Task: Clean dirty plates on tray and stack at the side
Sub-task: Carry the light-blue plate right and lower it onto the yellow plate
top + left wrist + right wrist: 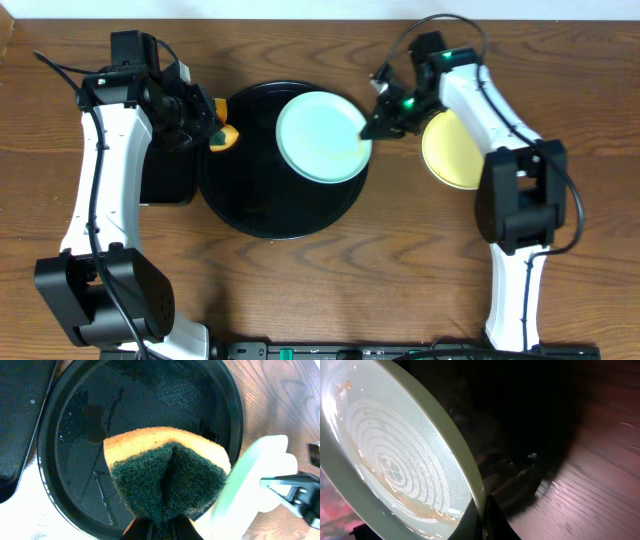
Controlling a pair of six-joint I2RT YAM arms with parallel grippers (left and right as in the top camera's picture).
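**Findings.** The right gripper (373, 128) is closed on the right rim of a pale blue-green plate (320, 137). The plate is held tilted over the far right part of the round black tray (250, 205). In the right wrist view, thin orange sauce streaks are noted along the plate's lower inner rim.

The left gripper (214, 131) is clamped on a sponge (227, 135), yellow with a green scouring face. It is held at the tray's left edge, apart from the plate.

A pale yellow plate (448, 152) is recorded on the table (400, 285) just right of the tray, partly hidden by the right arm (500, 120). No third plate is seen.

**Step in hand.** This is judged to be the stacking of the held plate.

**Recommendations.**
- The carry should be kept smooth, since the plate is pinched at one point of its rim only and could be levered loose.
- The plate should be carried off the tray and set on the yellow plate.
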